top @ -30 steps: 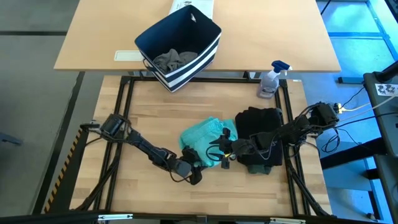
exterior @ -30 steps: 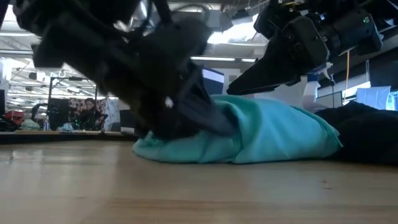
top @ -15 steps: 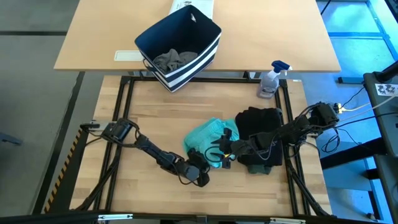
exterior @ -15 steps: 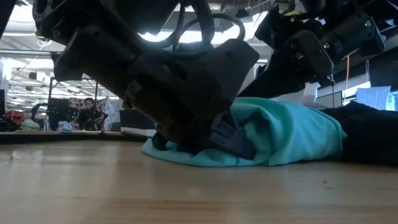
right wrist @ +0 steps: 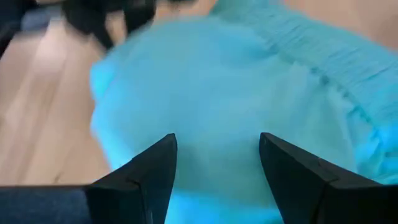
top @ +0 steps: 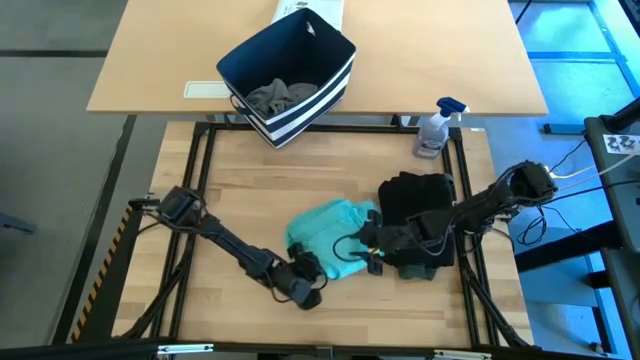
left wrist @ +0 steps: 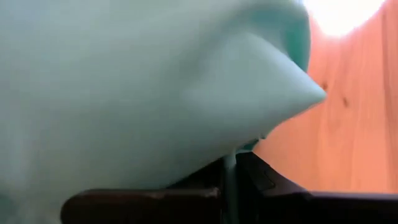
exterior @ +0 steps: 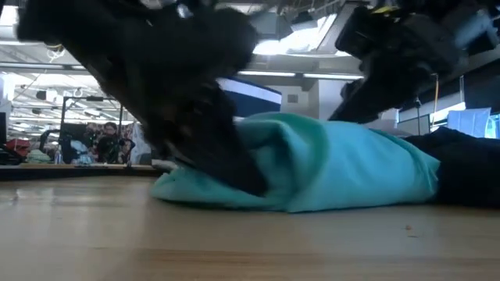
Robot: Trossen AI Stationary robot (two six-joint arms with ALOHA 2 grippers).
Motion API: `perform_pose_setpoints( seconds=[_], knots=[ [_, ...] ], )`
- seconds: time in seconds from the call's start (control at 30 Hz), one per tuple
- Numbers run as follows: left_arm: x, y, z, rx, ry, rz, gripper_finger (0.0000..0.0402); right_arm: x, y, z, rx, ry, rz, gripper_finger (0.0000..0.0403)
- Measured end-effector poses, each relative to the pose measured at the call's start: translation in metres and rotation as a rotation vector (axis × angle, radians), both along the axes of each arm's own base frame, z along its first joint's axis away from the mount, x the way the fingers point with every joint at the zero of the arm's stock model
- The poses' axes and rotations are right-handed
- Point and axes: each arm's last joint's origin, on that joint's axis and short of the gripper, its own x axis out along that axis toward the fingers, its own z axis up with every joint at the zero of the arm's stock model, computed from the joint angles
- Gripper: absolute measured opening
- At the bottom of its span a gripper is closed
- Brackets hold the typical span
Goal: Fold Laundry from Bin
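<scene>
**Teal Cloth Pinched Near Table's Middle**

Clamped on the near lower edge of the crumpled teal cloth garment (top: 330, 235) on the pale wooden slatted table (top: 250, 190): the dark left gripper (top: 303, 282), fingers (left wrist: 249, 186) pressed tight together with a thin fold of teal fabric caught between them. Spread wide just over the same garment's right side: the dark right gripper (top: 368, 250), its two fingers (right wrist: 152, 171) apart and holding nothing, teal fabric filling the gap below. Lying just right of the teal piece and touching it: a folded black cloth garment (top: 415, 200). Set well apart on the lighter table beyond: the navy-blue fabric bin with white stripes round its base (top: 290, 75), a crumpled grey cloth garment (top: 280, 96) inside. Standing near the black garment's far corner: a clear spray bottle with a blue trigger (top: 436, 128).
</scene>
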Motion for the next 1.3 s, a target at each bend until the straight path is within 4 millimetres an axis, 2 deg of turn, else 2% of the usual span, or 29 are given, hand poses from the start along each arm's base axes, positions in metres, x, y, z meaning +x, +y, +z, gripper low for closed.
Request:
perform_pose_setpoints(
  seconds=[0.13, 0.23, 0.47, 0.63, 0.97, 1.1, 1.3],
  knots=[
    [-0.016, -0.005, 0.018, 0.026, 0.060, -0.020, 0.0002, -0.002, 0.007, -0.010, -0.039, 0.040, -0.022, 0.0224],
    [-0.024, -0.010, 0.025, 0.025, 0.088, -0.050, 0.0002, 0.001, 0.002, -0.020, -0.052, 0.065, -0.095, 0.0205],
    [-0.036, -0.025, 0.022, -0.033, 0.144, -0.105, 0.0002, 0.012, -0.018, -0.047, -0.003, 0.161, -0.174, 0.0134],
    [-0.049, -0.037, 0.019, -0.038, 0.181, -0.098, 0.0002, 0.015, -0.018, -0.045, 0.021, 0.136, -0.161, 0.0108],
    [-0.069, -0.056, 0.017, -0.025, 0.209, -0.130, 0.0002, 0.016, -0.018, -0.041, 0.028, 0.103, -0.163, 0.0112],
    [-0.069, -0.056, 0.022, -0.008, 0.188, -0.134, 0.0038, 0.023, -0.014, -0.033, 0.092, 0.010, -0.106, 0.0112],
    [-0.073, -0.057, 0.046, -0.026, 0.128, -0.170, 0.0114, 0.032, -0.010, -0.022, 0.122, -0.069, -0.049, 0.0113]
  ],
)
